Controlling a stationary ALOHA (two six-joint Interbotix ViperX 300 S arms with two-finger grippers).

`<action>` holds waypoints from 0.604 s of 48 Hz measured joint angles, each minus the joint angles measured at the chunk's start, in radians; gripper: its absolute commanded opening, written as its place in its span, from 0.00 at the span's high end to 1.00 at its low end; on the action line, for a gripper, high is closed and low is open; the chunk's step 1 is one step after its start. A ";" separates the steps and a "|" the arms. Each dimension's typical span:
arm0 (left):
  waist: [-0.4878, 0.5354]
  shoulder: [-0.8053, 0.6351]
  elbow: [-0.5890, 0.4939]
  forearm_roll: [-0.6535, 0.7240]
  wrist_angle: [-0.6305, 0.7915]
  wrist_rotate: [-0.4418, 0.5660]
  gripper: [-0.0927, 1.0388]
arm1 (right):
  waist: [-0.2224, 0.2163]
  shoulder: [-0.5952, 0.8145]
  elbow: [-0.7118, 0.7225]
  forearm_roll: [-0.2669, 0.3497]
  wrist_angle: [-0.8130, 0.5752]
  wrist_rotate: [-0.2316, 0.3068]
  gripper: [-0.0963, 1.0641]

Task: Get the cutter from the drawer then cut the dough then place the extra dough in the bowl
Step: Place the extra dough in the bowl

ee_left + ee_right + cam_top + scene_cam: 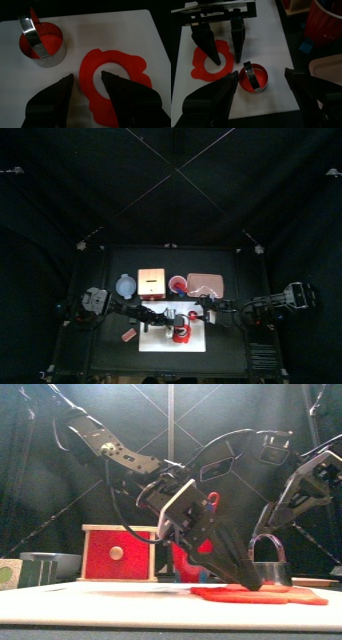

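1. Left claw (87, 76), spread, straddles the dough ring's (133, 65) rim on the white board (100, 25) near the table's (225, 346) front edge.
2. Pinch only that rim — peel slowly, lest it tear.

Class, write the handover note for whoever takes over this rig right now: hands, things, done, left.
Left hand: open, jaws astride the red dough ring on the white cutting board.
Right hand: open, near the round metal cutter, standing on the board with a dough disc inside.
Done: cutter fetched, dough cut.
Left: grip the ring, place it in the blue-grey bowl behind the board.
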 measured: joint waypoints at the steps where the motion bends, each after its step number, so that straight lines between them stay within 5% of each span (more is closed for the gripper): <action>1: 0.000 0.000 0.000 -0.002 0.006 0.000 0.31 | 0.000 0.000 0.000 0.002 0.000 0.000 0.04; 12: -0.002 0.002 -0.011 0.017 0.043 0.000 0.42 | -0.002 -0.002 0.000 0.002 0.000 0.000 0.04; 29: -0.002 -0.080 0.023 0.035 0.054 -0.005 0.43 | -0.006 -0.006 0.000 0.002 0.021 0.000 0.04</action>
